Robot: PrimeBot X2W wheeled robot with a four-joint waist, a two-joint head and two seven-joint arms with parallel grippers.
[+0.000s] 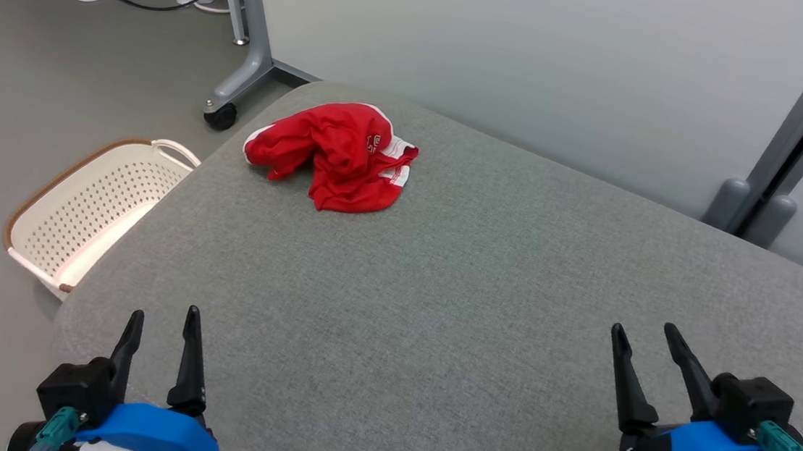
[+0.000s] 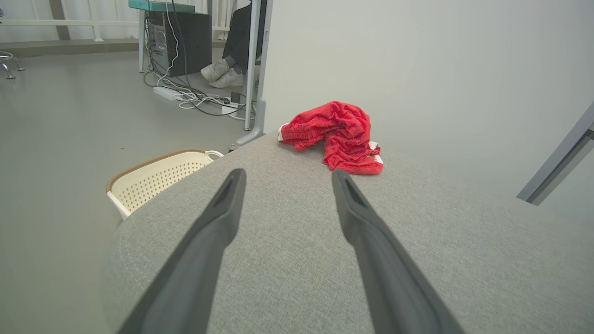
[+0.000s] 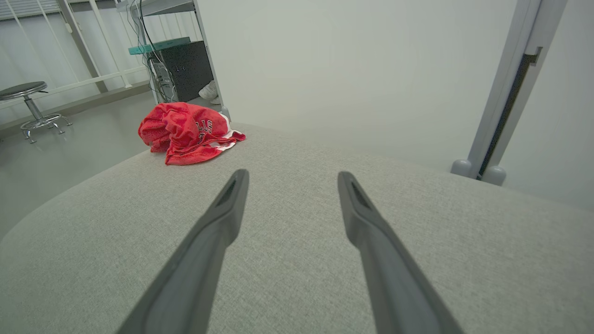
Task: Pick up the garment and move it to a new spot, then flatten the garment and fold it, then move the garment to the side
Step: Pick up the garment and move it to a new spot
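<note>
1. The grey padded surface carries the red garment near its far left corner, close to the edge. A sweeping reach would likely push it off toward the basket on the floor below.
2. The garment lies bunched, so a pinch may catch only one loose fold and drag the rest.
3. The left gripper and right gripper hover well apart from it, jaws spread wide, holding and touching nothing.

garment: red, white trim | crumpled heap | far left of grey cushion
</note>
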